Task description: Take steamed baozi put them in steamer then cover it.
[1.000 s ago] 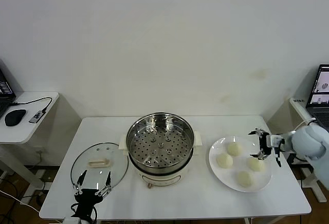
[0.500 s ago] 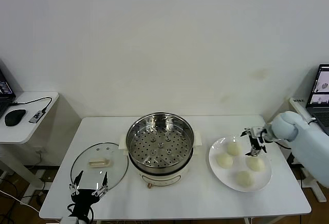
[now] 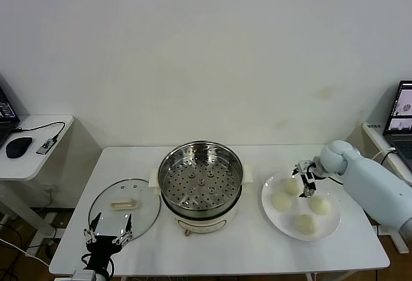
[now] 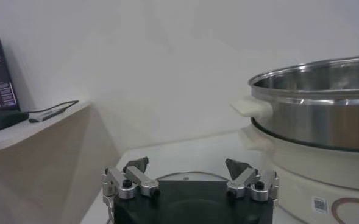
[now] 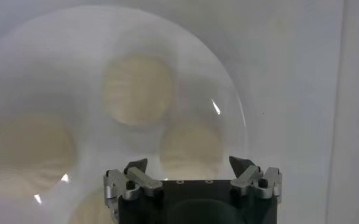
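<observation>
Right pincer [image 3: 302,179] sits over the far part of the white plate [image 3: 329,228] in your head view, directly above the farthest of the four steamed baozi [image 3: 293,187]; you can see its fingers spread apart and nothing between them. The other three buns lie on the same plate, one to the left, one to the right and one nearest you, all close together. The plate rests on the right side of the white surface [image 3: 360,249]. At the centre of the surface stands the steamer [image 3: 201,184], open, its perforated tray bare. The cover [image 3: 125,206] lies flat on the surface to the left of the steamer, just beside it, handle up. Your left pincer [image 3: 107,234] waits at the near left edge, by the near rim of the cover, fingers wide and holding nothing. A side desk with a mouse [image 3: 18,146] stands further left.

From the left wrist view you see the left pincer [image 4: 190,175] wide, with the steamer's [image 4: 325,115] steel wall and cream base rising beyond it.

From the right wrist view the right pincer [image 5: 192,176] has its fingertips well apart over the plate [image 5: 228,97], with one bun [image 5: 191,149] just ahead of them and another [image 5: 138,89] beyond.
</observation>
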